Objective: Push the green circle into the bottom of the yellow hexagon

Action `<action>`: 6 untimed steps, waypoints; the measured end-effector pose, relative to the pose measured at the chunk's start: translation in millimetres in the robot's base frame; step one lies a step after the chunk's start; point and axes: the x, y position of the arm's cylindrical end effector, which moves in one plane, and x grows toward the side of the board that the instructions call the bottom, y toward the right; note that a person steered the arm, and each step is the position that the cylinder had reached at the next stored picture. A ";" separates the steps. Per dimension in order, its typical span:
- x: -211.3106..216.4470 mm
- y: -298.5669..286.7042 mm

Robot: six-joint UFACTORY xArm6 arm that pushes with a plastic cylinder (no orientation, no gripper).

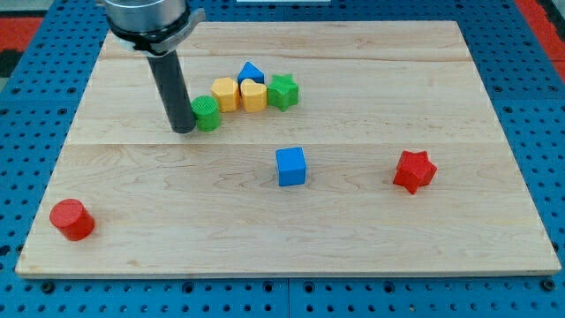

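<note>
The green circle sits on the wooden board, just below and left of the yellow hexagon, touching or nearly touching it. My tip rests against the green circle's left side. The rod rises from there to the view's top left. The yellow hexagon stands in a tight cluster with a yellow heart, a green star and a blue triangle behind them.
A blue cube lies near the board's middle. A red star is at the view's right. A red cylinder is near the bottom left corner.
</note>
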 end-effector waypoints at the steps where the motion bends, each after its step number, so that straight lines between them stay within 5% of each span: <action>1: 0.0 12.0; 6: 24.5 11.6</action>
